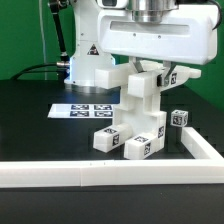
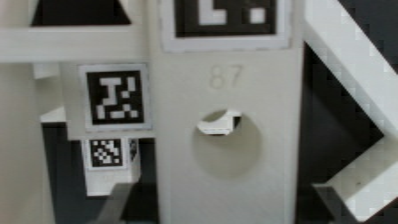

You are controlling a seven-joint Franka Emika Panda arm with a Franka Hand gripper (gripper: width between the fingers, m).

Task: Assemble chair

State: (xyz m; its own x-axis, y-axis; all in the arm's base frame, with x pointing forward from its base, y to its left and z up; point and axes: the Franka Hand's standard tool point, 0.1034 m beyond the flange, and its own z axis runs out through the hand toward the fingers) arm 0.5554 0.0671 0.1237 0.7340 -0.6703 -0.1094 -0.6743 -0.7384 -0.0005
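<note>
The partly built white chair (image 1: 135, 125) stands in the middle of the black table, its blocky feet (image 1: 107, 141) carrying black-and-white tags. My gripper (image 1: 150, 72) comes down from above and is shut on the chair's level white top piece (image 1: 143, 92). In the wrist view that piece (image 2: 222, 150) runs between my gripper's (image 2: 228, 203) dark fingers (image 2: 121, 205). It is a broad white slab with a moulded number and a round hole (image 2: 217, 121). Tags (image 2: 116, 96) on neighbouring chair bars lie beside it. The contact of the pads with the slab is dark and blurred.
A small loose tagged white block (image 1: 178, 117) lies at the exterior view's right of the chair. The marker board (image 1: 82, 110) lies flat behind the chair, at the robot's base. A long white border rail (image 1: 100, 176) runs along the front and turns back at the right (image 1: 200, 147).
</note>
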